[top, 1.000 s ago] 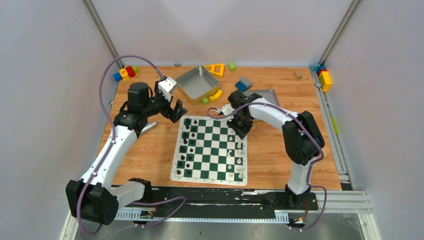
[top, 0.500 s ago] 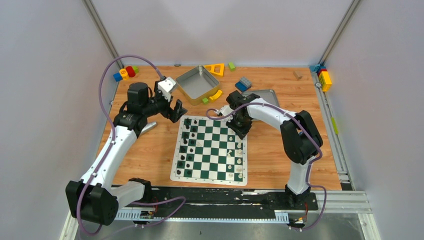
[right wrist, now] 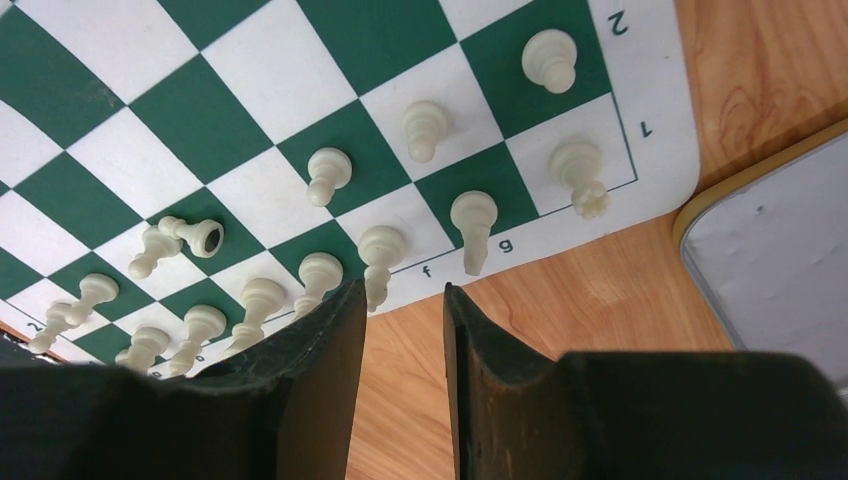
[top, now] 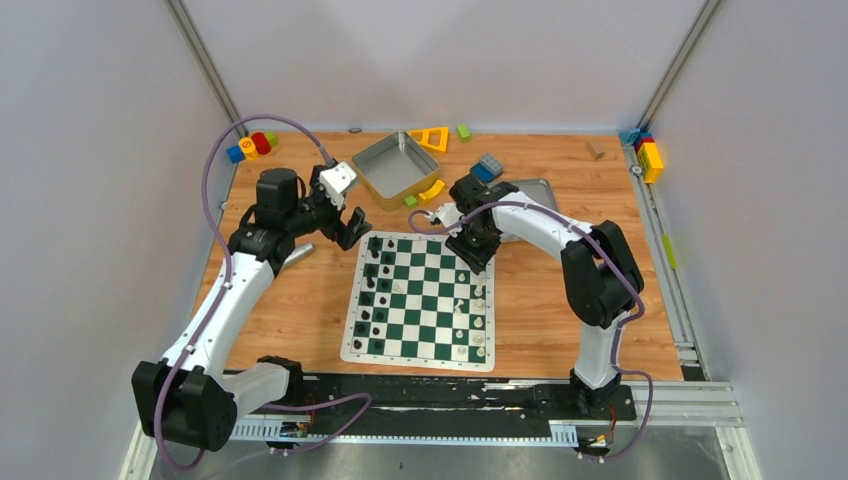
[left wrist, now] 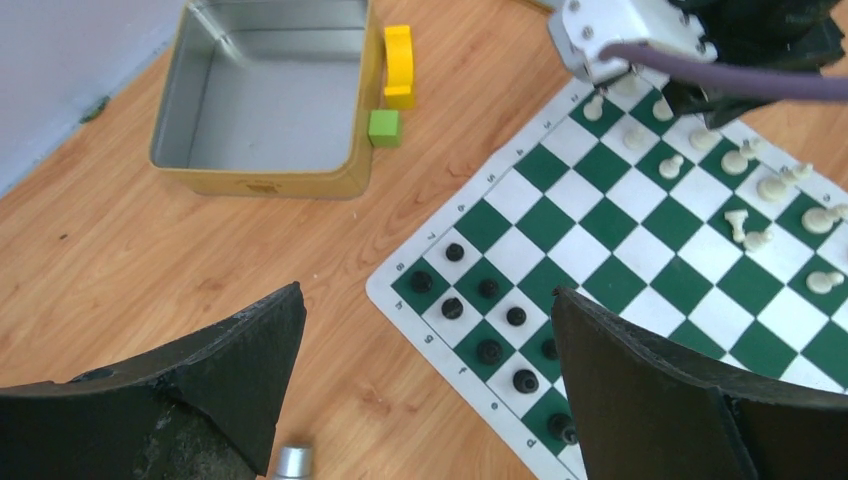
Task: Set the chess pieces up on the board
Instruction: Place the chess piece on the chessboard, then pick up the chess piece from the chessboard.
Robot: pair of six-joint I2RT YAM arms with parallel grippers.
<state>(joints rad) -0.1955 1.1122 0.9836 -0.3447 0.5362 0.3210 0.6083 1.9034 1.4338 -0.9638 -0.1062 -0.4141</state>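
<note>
Green-and-white checks of the board (top: 420, 300) are seen laid flat on the wooden desk (top: 290, 300), between the two arms. Black chess pieces (left wrist: 488, 320) are ranged along the board's left-hand files and cream-white chess pieces (right wrist: 330, 170) along its right-hand files. One toppled white piece (right wrist: 180, 235) is shown lying on its side among the upright ones, its hollow base turned to the camera.

The left gripper (top: 350, 225) is held just off the board's far left corner, its jaws spread wide and nothing caught between them. The right gripper (right wrist: 400, 295) is positioned at the board's right-hand edge, towards the far end. Its fingers are parted by a narrow gap, nothing is gripped, and bare wood is seen through the gap.

A square metal tin (left wrist: 270, 100) is set beyond the board, with a yellow arched block (left wrist: 398, 65) and a green cube (left wrist: 384, 128) just beside its wall. A flat grey tray (right wrist: 770, 250) is placed near the board's far right corner. Coloured toy blocks (top: 250, 145) are gathered at the desk's far corners.
</note>
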